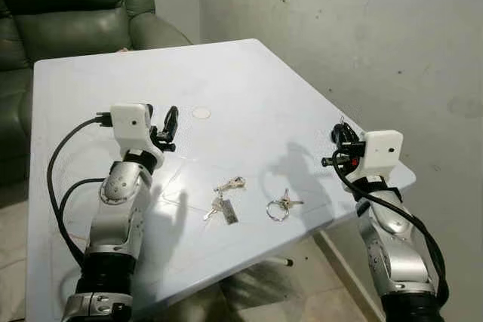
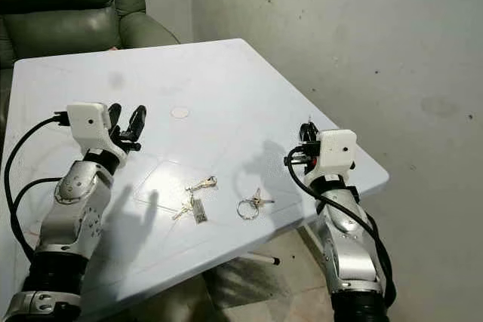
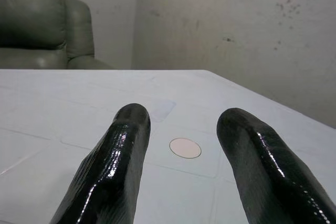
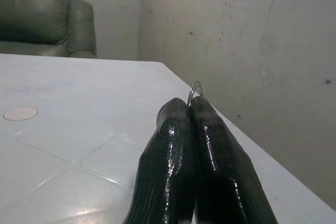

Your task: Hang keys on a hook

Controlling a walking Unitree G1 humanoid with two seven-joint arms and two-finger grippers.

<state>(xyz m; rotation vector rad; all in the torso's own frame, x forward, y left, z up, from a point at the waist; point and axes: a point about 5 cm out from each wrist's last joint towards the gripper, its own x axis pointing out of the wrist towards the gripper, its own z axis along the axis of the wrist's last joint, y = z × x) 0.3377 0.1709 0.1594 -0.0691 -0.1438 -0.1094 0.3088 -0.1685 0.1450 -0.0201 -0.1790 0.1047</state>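
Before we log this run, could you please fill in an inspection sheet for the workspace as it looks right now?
Surface: white table, with a small round cap set in its middle.
Job's things: two key bunches lie flat near the front edge, apart from each other: keys with a tag and keys on a ring. No hook seen.
Clutter: nothing seen.
Grippers: left gripper open, raised over the table; right gripper shut on a thin wire loop, raised by the table's right edge.
Cables: black cables loop beside the left arm; another runs down the right arm.
Surroundings: green armchair behind the table, stained grey wall to the right.
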